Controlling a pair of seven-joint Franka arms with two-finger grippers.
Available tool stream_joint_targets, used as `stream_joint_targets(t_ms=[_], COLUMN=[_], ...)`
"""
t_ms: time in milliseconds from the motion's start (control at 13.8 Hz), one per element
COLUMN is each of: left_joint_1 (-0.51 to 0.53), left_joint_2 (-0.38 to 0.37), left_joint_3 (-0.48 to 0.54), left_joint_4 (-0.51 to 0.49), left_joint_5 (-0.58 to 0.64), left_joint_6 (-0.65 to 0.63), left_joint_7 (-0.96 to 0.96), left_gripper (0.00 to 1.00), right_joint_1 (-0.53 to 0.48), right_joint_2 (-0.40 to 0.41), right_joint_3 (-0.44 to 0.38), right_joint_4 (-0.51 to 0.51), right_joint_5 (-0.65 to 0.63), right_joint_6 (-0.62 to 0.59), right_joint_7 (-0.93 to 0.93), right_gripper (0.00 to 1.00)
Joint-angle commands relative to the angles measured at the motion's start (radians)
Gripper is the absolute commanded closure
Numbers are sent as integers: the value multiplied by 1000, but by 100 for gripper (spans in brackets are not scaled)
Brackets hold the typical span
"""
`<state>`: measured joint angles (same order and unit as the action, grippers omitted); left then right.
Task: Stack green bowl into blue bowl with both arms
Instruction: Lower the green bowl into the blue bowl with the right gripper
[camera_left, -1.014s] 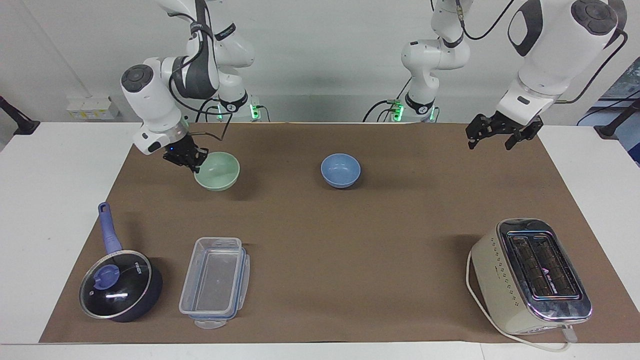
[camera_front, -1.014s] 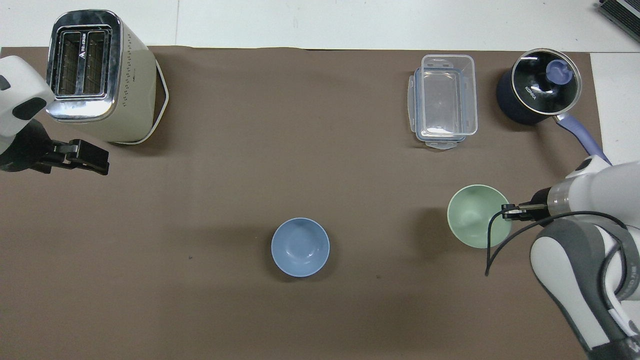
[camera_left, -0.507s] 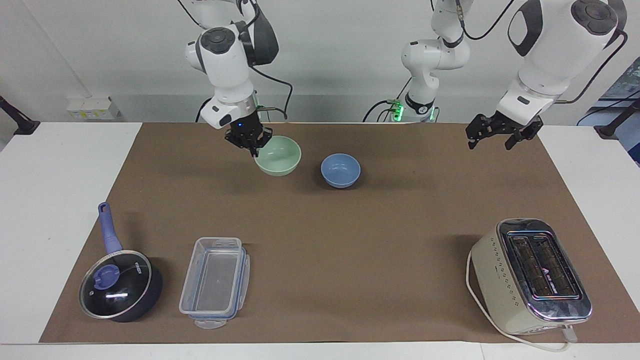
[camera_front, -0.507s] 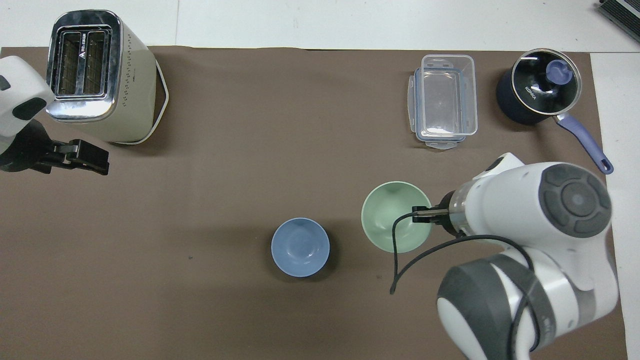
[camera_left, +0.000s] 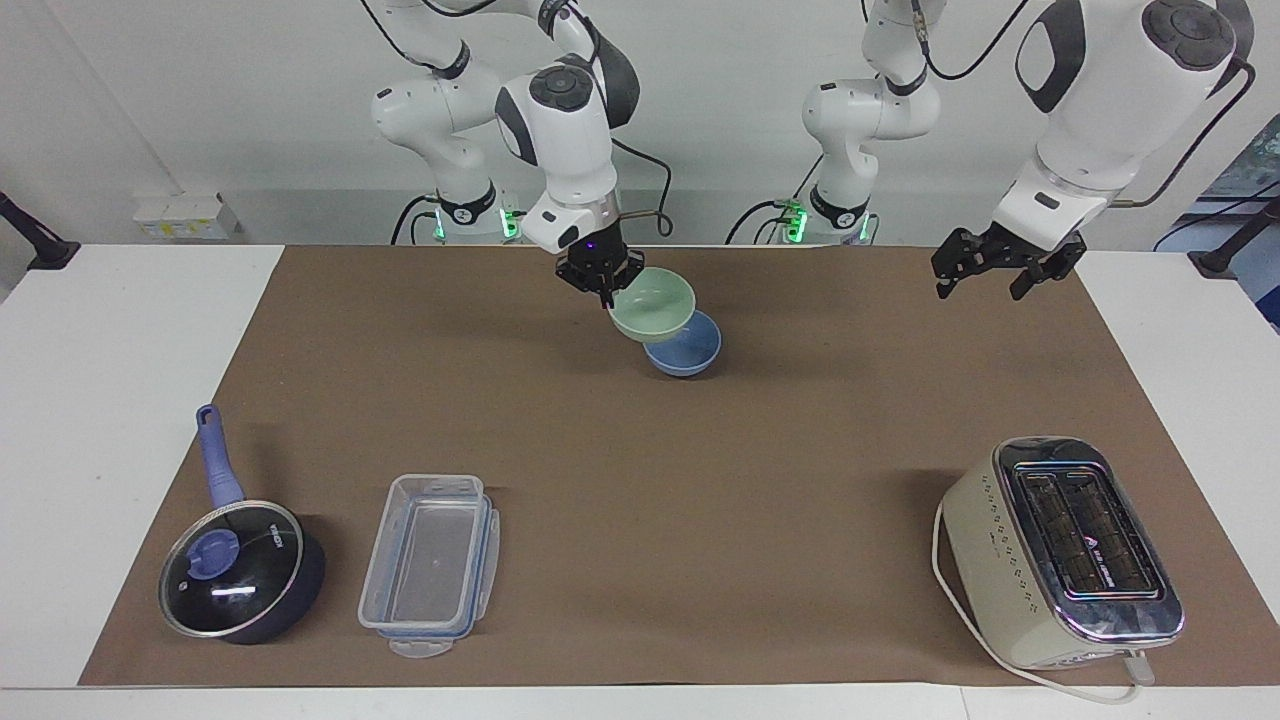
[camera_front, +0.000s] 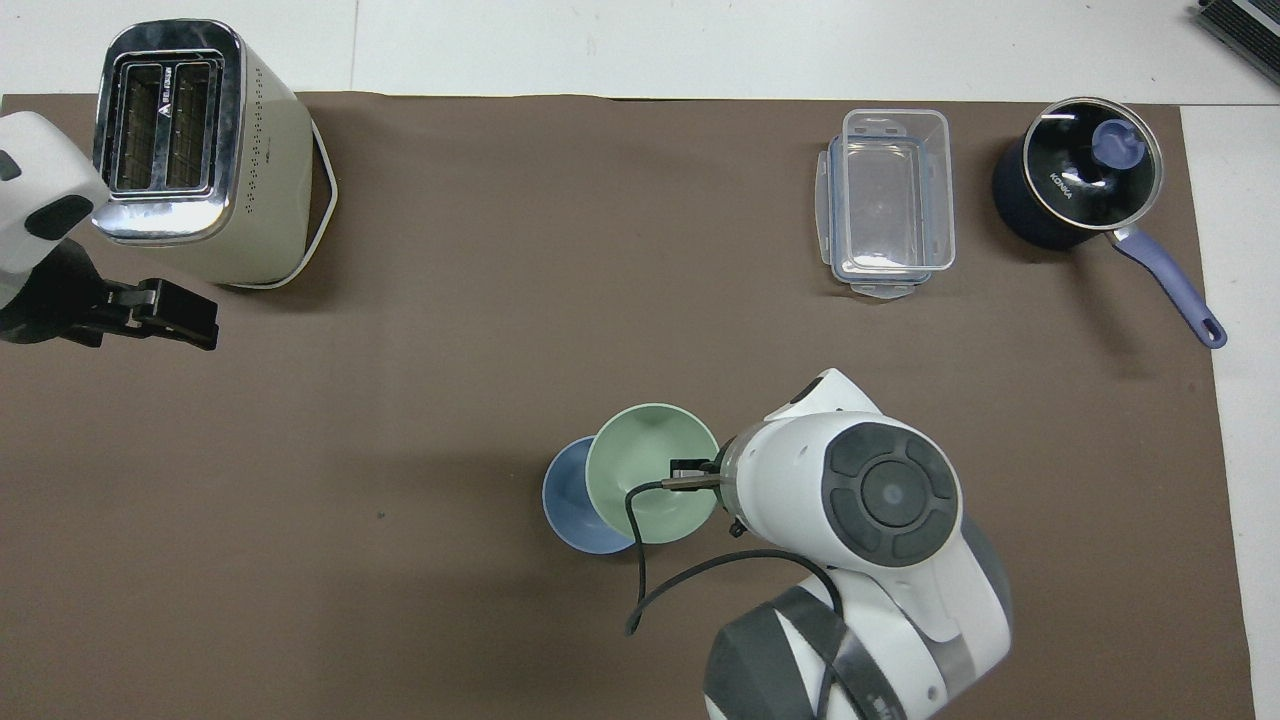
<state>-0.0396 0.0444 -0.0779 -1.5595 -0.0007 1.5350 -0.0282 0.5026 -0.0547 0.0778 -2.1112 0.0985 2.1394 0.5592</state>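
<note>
Facing view first: your green bowl (camera_left: 654, 303) is up in the air, pinched at its rim by the right pincer (camera_left: 603, 285), whose fingertips are closed on the rim's edge nearest the right arm's end. The bowl hangs tilted, over the rim of the blue bowl (camera_left: 690, 348); whether the two touch, you cannot tell. From overhead, the green bowl (camera_front: 652, 486) covers most of the blue bowl (camera_front: 567, 500), leaving only a crescent showing toward the left arm's end.

The blue bowl sits on the brown mat (camera_left: 700, 480), near the middle of the surface's width and nearer to the robots than any other object. Both bowls are smooth, round and plain, matched in size.

Your left pincer (camera_left: 985, 268) waits in the air over the mat's corner at the left arm's end, fingers spread wide and holding nothing.

Open room: the mat around the bowls is bare on every side, a wide stretch of it between them and the objects farther from the robots. Those stand along the mat's edge: a cream toaster (camera_left: 1060, 555) with a chrome top and a white cord at the left arm's end; a clear rectangular plastic container (camera_left: 430, 565) and, beside it, a dark blue saucepan (camera_left: 240, 570) with a glass lid and a periwinkle handle at the right arm's end. The white surface (camera_left: 120, 400) shows past the mat's edges.
</note>
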Motion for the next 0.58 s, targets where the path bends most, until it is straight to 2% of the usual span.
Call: stream_joint_targets(t_ms=[0, 217, 507], left_joint_1=[13, 13, 13], left_joint_2=[12, 12, 12], left_joint_3=[-8, -8, -8], left_joint_4=[27, 27, 26], left_joint_5=[-2, -2, -2], left_joint_6=[-24, -24, -24], left_joint_7=[5, 5, 5], left_gripper=[0, 0, 0], right_joint_1=[30, 45, 92], right_joint_2=[36, 62, 58], right_joint_3=[0, 2, 3], right_joint_4=[-9, -18, -67], right_joint_5=[21, 21, 32], right_joint_6=[66, 94, 109], right_joint_7=[42, 70, 125], right_gripper=[100, 100, 100])
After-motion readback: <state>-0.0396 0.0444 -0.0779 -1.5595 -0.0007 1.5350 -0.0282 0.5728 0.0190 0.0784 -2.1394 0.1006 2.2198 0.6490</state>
